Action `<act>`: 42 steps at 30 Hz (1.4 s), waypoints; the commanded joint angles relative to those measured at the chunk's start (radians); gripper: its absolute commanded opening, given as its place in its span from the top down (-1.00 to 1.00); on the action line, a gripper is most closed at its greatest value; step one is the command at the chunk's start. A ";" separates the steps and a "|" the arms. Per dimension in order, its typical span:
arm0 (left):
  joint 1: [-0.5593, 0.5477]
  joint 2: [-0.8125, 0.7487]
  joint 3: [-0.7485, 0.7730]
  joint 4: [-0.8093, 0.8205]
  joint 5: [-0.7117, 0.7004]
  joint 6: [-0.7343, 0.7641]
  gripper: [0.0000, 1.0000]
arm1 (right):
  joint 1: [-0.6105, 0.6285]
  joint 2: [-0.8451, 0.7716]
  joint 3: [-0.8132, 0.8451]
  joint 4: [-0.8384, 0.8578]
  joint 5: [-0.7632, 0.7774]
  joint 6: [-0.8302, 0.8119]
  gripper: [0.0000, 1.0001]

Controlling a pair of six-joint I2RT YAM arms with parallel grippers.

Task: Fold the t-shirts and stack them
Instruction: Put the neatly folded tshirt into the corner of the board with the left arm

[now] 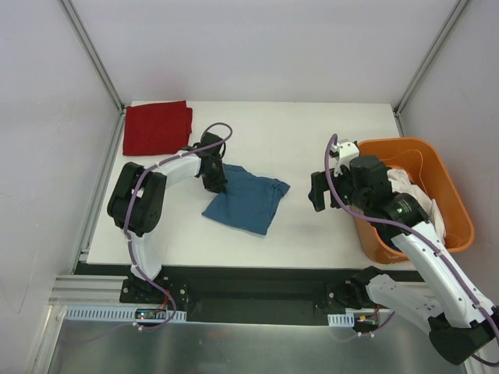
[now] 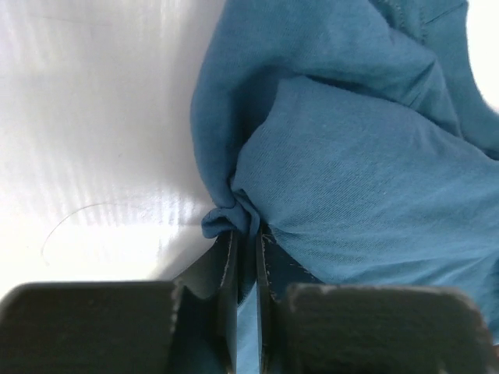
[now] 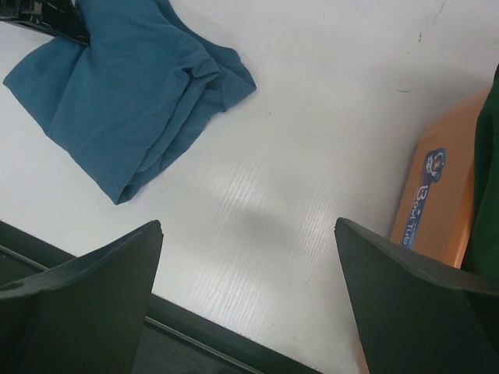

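Observation:
A teal-blue t-shirt (image 1: 248, 201) lies folded in a rough square at the middle of the table; it also shows in the left wrist view (image 2: 351, 156) and the right wrist view (image 3: 125, 93). My left gripper (image 1: 216, 183) is at the middle of its left edge, shut on a pinched fold of the cloth (image 2: 234, 214). A deep red t-shirt (image 1: 157, 126) lies folded at the far left corner. My right gripper (image 1: 318, 195) is open and empty above bare table, between the blue shirt and the basket. White and dark green cloth (image 1: 409, 187) sits in the basket.
An orange plastic basket (image 1: 448, 187) stands at the right edge of the table, its rim visible in the right wrist view (image 3: 437, 195). The white table (image 1: 312, 132) ends at a black front rail (image 1: 249, 269). Frame posts rise at the back corners.

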 commanded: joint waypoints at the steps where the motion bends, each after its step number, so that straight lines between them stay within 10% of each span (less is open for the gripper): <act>1: -0.012 0.055 0.016 -0.042 -0.066 0.033 1.00 | 0.003 -0.023 -0.027 0.028 0.054 -0.035 -0.93; 16: 0.054 0.018 0.379 -0.148 -0.619 0.323 1.00 | 0.001 -0.051 -0.132 0.140 0.183 -0.082 -0.93; 42: 0.308 0.274 1.111 -0.149 -0.401 0.618 1.00 | -0.062 0.150 -0.105 0.206 0.150 -0.135 -0.93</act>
